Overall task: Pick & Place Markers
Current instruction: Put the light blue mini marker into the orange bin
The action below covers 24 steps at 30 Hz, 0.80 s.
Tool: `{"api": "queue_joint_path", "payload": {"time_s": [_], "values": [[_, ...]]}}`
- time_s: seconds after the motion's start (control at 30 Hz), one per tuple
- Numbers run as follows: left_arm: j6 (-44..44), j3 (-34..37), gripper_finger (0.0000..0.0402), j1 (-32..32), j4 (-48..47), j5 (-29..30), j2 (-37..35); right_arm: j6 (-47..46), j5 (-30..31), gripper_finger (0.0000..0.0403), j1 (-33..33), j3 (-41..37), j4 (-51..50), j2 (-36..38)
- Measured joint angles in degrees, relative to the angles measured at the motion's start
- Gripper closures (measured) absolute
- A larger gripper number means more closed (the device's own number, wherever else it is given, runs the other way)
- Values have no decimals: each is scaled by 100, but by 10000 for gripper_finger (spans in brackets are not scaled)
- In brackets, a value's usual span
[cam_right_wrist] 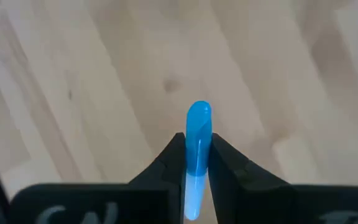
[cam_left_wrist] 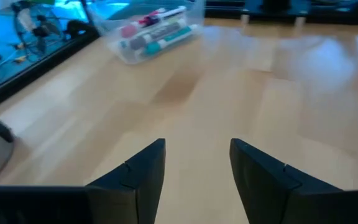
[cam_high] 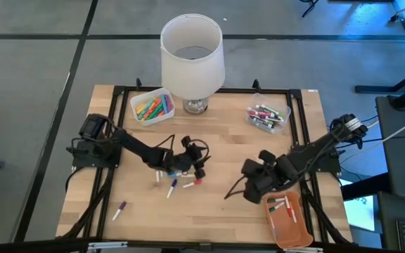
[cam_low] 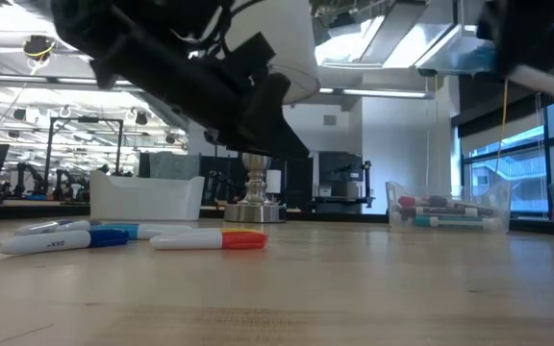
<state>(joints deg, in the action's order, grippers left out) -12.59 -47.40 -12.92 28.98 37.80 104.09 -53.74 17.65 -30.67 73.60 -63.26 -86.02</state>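
Observation:
Several markers lie loose on the wooden table: a blue-and-white one [cam_high: 172,185], a red-capped one [cam_high: 190,183] and a purple one [cam_high: 119,209]. In the low view they lie flat on their sides, the blue one [cam_low: 51,238] beside the red-orange one [cam_low: 210,240]. My left gripper [cam_left_wrist: 197,158] hovers open just beyond them [cam_high: 201,169], nothing between its fingers. My right gripper [cam_right_wrist: 197,149] is above the table's near right part [cam_high: 249,188], shut on a blue marker [cam_right_wrist: 197,134]. My right gripper pinches the blue marker between its two fingers. The marker lies along the fingers, and its rounded blue end [cam_right_wrist: 199,115] sticks out past the fingertips while its paler part runs back between them. The fingers slant steeply down. The marker is lifted clear of the table.
An orange tray [cam_high: 295,228] with a few markers sits at the near right corner, beside my right gripper. A clear box of markers [cam_high: 268,116] stands far right and a white box of coloured markers [cam_high: 152,105] far left. A white-shaded lamp [cam_high: 192,60] stands between them.

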Motion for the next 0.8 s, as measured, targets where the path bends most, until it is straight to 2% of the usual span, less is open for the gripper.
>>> {"api": "queue_joint_path", "payload": {"time_s": [0.2, 0.43, 0.6, 0.8], "values": [[-19, 0, 228, 247, -3, -13, -2, -793, -715, 358, -338, 98, -473, 0], [-30, 0, 229, 249, -22, -15, -2, -1956, -2311, 358, -995, -6, -604, 2], [-30, 0, 229, 205, -46, 0, -2, -2626, -2566, 349, -1498, -290, -506, 2], [-32, 0, 231, 205, -49, 7, -2, -2997, -2841, 306, -1763, -630, 46, 2]]}}
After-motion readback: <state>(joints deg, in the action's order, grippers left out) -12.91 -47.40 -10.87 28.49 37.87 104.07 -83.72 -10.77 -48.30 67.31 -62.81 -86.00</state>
